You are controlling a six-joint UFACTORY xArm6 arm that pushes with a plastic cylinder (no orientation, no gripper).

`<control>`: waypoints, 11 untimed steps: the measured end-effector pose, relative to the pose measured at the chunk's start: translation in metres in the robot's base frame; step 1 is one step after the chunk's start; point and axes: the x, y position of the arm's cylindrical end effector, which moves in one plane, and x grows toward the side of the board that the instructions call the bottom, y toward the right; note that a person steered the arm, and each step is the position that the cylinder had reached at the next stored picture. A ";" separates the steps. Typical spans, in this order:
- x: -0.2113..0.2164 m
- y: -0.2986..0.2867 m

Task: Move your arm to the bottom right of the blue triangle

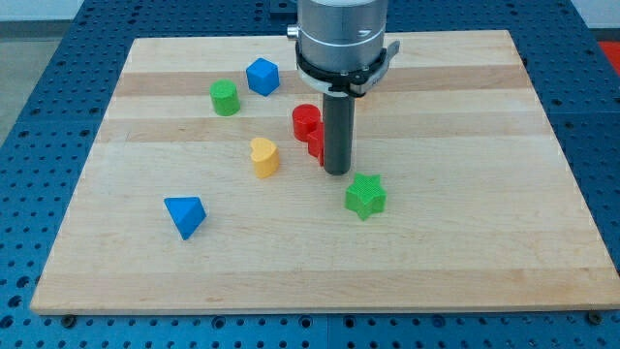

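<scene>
In the camera view my tip rests on the tabletop, touching the red block on its right side, with the green star just below. My tool is a bare rod holding nothing. The blue triangle lies well apart toward the view's bottom left, below the yellow heart.

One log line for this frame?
tip beside red block | blue triangle far left, below | not yet at its bottom right
</scene>
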 end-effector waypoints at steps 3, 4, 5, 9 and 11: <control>0.028 -0.027; 0.031 -0.048; 0.036 -0.067; 0.104 -0.067; 0.117 -0.166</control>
